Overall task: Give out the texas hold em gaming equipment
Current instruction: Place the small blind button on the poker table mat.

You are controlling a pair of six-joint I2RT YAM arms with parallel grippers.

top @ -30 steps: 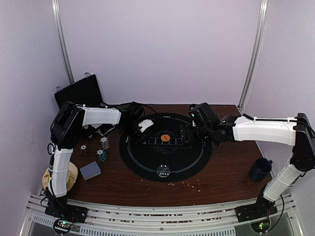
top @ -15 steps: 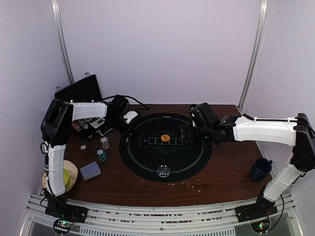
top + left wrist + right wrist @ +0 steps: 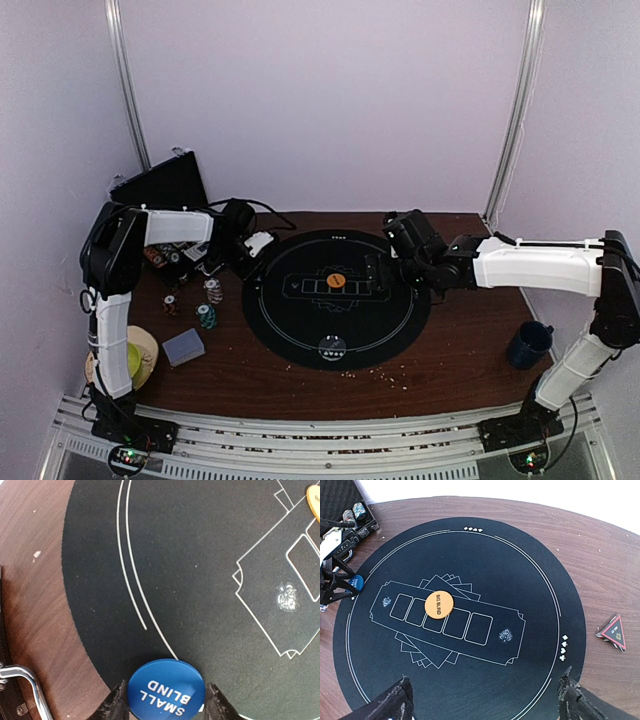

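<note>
At the left of the bench sit the card deck (image 3: pixel 183 346) and the chip stacks (image 3: pixel 212 292). Your left jaws are clamped across the rim of the blue disc (image 3: pixel 166 690), lettered SMALL BLIND, over the left edge of the black mat (image 3: pixel 200 555). It looks light, stiff and slick, so it may pivot; opposite edges are the place to grip. Mid-mat lies the orange disc (image 3: pixel 439 603), lettered BIG BLIND. Your right jaws stand wide apart, empty, above the mat's right side

Overhead camera surveys the whole table (image 3: pixel 460 345); both wrist cameras look down on the black mat (image 3: pixel 485 545), left much closer.
</note>
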